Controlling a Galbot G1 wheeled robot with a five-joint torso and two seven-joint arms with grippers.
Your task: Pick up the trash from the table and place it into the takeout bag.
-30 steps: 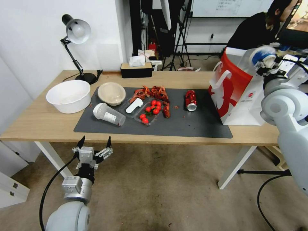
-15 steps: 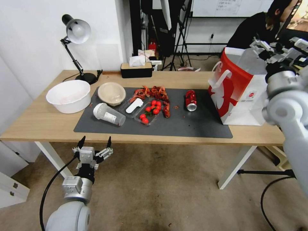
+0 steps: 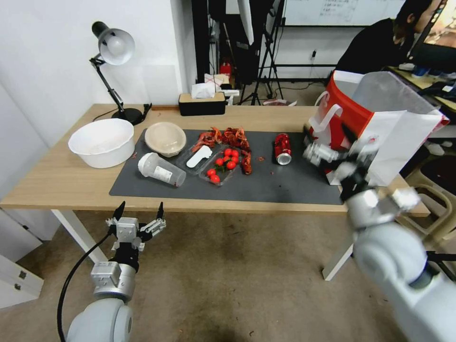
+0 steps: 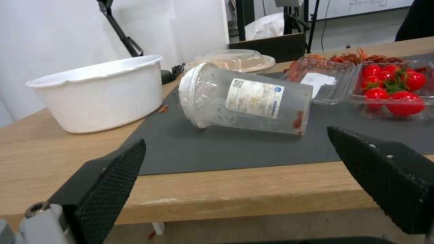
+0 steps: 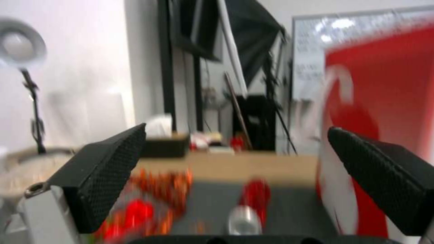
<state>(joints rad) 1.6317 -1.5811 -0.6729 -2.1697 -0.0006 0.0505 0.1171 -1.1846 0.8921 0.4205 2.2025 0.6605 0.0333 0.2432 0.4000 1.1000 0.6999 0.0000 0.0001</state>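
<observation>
Hanging wide open and empty, the right gripper point(image 3: 349, 147) is seen beside the red-and-white paper takeout bag point(image 3: 375, 128).
The left gripper point(image 3: 138, 211), likewise open and empty, is held just in front of the front edge of the light-wood table point(image 3: 57, 180).

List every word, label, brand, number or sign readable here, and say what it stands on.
No text can be read.
Clear plastic cup: white label with a square code, a blue round mark and small print, too small to read.
Takeout bag: small red logo, too small to read.
Red can: print blurred.
Whiteboard behind: faint writing, illegible.
</observation>
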